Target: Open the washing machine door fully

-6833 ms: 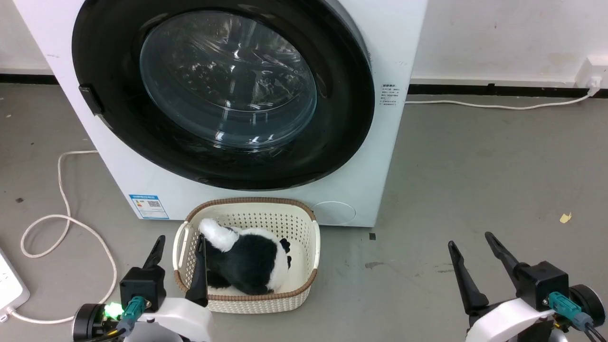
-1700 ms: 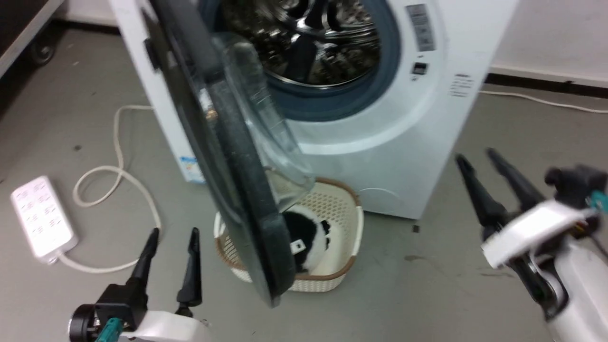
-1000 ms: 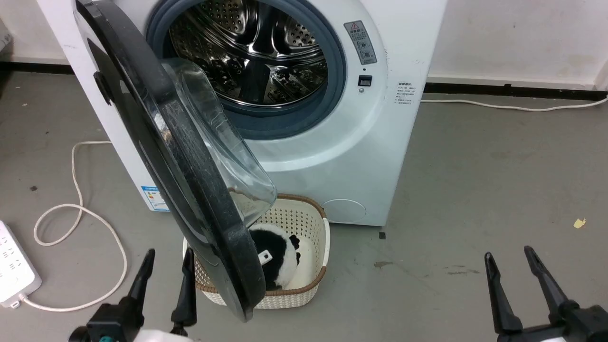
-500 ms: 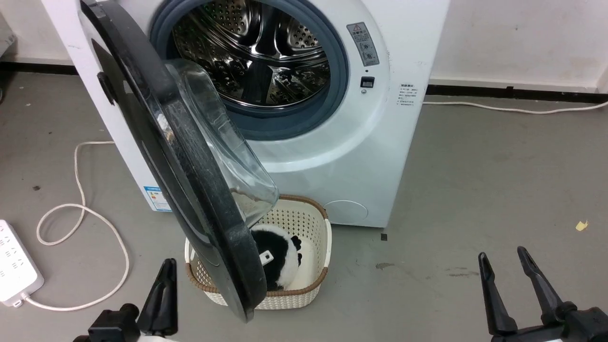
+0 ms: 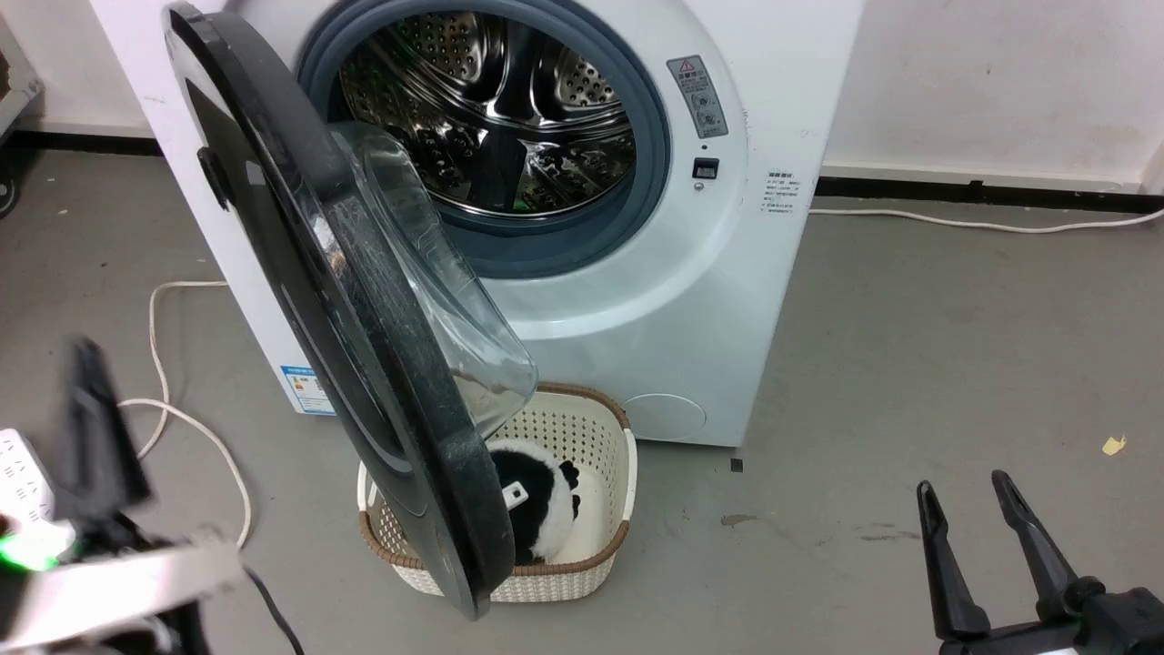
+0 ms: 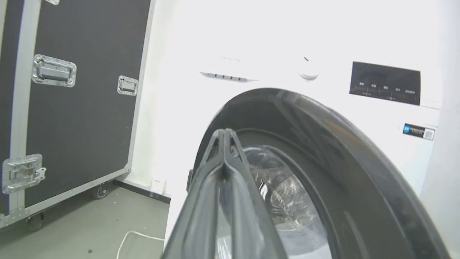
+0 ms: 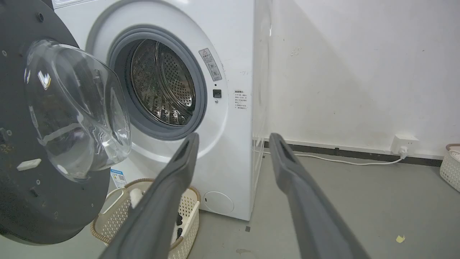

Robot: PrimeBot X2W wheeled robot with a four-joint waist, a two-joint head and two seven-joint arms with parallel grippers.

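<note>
Item: washing machine door (image 5: 355, 318), hanging about half open above the basket (image 5: 620, 437); left gripper (image 6: 224, 132) pinched closed, empty; right gripper (image 5: 963, 482) spread, empty; risk: a closed-tip push may skid off the glossy face, leaving it short.

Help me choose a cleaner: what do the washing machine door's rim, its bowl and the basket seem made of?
Washing machine door rim: likely glossy black plastic, reflective. Bowl: clear, glass or plastic, see-through with highlights. Basket: cream perforated plastic, brown woven-look rim.
</note>
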